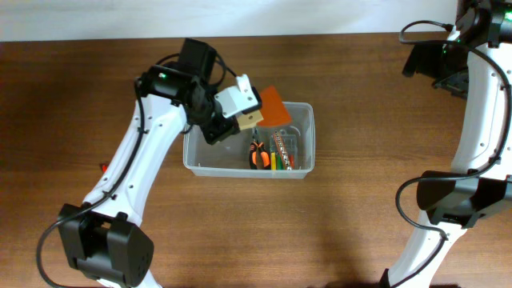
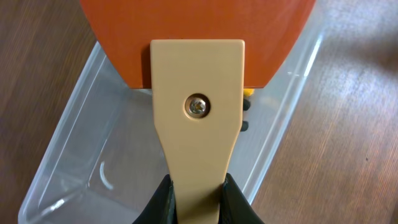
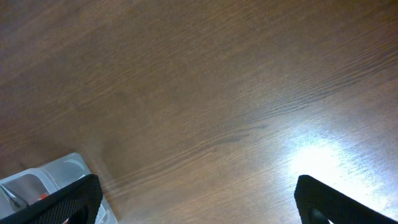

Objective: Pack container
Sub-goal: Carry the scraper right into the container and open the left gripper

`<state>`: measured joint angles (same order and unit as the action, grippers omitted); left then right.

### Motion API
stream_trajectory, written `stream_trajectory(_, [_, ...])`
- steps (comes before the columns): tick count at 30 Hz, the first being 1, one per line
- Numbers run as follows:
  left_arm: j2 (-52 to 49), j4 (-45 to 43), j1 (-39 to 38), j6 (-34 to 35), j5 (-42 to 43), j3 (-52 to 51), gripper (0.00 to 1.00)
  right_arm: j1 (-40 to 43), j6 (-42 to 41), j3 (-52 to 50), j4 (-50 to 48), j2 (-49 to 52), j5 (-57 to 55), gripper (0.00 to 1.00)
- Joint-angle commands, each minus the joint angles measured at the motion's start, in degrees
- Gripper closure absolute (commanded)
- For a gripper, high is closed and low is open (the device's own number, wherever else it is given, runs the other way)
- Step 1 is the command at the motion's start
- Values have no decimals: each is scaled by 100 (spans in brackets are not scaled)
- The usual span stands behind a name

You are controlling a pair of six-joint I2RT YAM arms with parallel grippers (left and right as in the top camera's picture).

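The container [image 1: 240, 170] sits on the brown wooden table [image 1: 360, 232], a little left of the middle and in front of the left arm. The left gripper [image 1: 242, 120] hangs over its far-left corner, fingers [image 2: 163, 202] clamped on the tan handle of a scraper [image 1: 270, 106]. The scraper's orange blade points far and right, out over the tub's far rim. From the left wrist, the handle and blade fill the middle and top of the view and hide much of the tub's inside. The clear floor on the left, the walls, bits of yellow and black tools and the table show past them.

Inside the tub, toward its right half, lie a pair of pliers [image 1: 258, 154] with orange and black grips, a slim yellow tool [image 1: 272, 161] just beside them, and a small clear case [image 1: 288, 146] of coloured bits. A tiny red object [image 1: 104, 168] shows on the table at the left arm's left edge; what it is cannot be told.

The right gripper [image 3: 199, 211] is held above bare wood well to the right, its fingers [image 3: 62, 202] spread wide and holding nothing. A corner of the tub [image 3: 43, 180] shows at the lower left of its view.

Counted: one container, one scraper, one pair of pliers, one yellow tool, one case, two arms.
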<state>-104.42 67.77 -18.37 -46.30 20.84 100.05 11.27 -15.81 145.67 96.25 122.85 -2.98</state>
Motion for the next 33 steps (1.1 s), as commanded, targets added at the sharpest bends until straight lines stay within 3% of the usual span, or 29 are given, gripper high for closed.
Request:
stream_trajectory(1, [111, 13, -24, -442, 168, 103, 98, 2, 11, 39, 2, -44, -31, 1])
stream_trajectory(23, [-1880, 17, -22, -562, -116, 83, 98, 2, 11, 39, 2, -44, -31, 1])
stream_trajectory(33, [-2146, -256, 140, -35, -328, 83, 98, 2, 11, 39, 2, -44, -31, 1])
